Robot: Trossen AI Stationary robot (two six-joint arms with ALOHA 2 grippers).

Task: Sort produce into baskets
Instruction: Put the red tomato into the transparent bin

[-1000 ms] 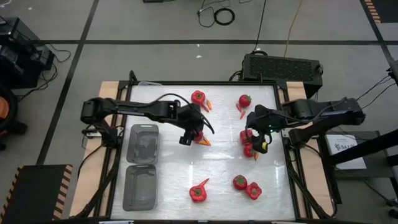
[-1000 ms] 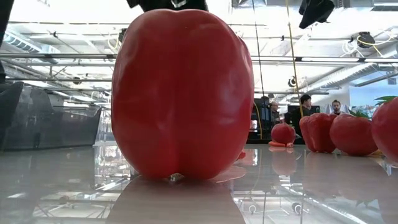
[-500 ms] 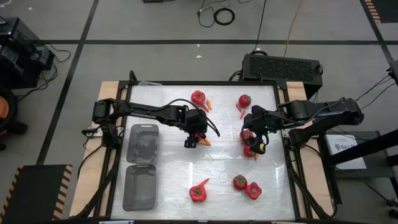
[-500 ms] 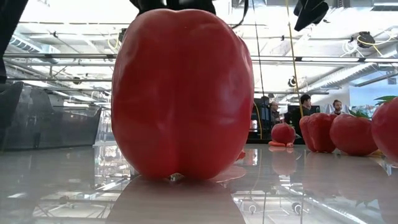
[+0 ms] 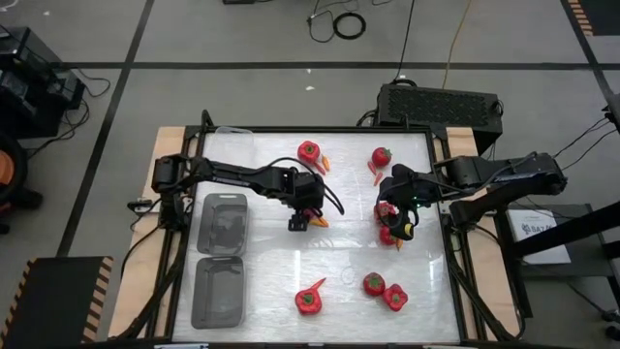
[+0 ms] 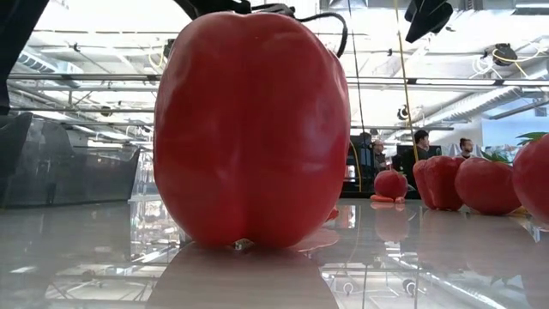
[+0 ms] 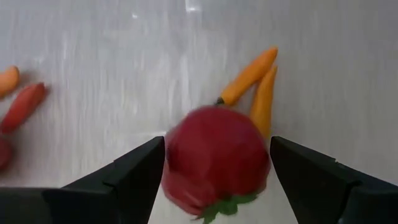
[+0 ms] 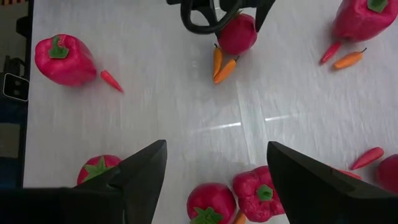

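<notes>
My left gripper (image 5: 301,217) is open at mid-table, its fingers standing close on either side of a red tomato (image 7: 216,158) that rests on the table, green stem toward the wrist. Two orange chilies (image 7: 255,87) lie just beyond it. The right wrist view also shows this tomato (image 8: 237,32) between the left fingers. My right gripper (image 5: 398,223) is open and empty above a cluster of red produce (image 8: 258,193) at the right. Two clear trays (image 5: 223,223) (image 5: 217,291) lie at the left. My left gripper has one finger (image 7: 140,171) at each side of the tomato, coming from above and slanting; I cannot tell whether they touch it. The tomato sits on the table.
A red pepper (image 5: 308,151) and a tomato (image 5: 382,156) lie near the far edge, each with a chili beside it. A pepper (image 5: 308,301), which fills the low view (image 6: 250,129), a tomato (image 5: 373,284) and another pepper (image 5: 395,297) lie near the front.
My left gripper has come down toward the table, closing in on the tomato at mid-table, so that its fingers now stand around it. The tomato and the chilies have stayed where they were.
</notes>
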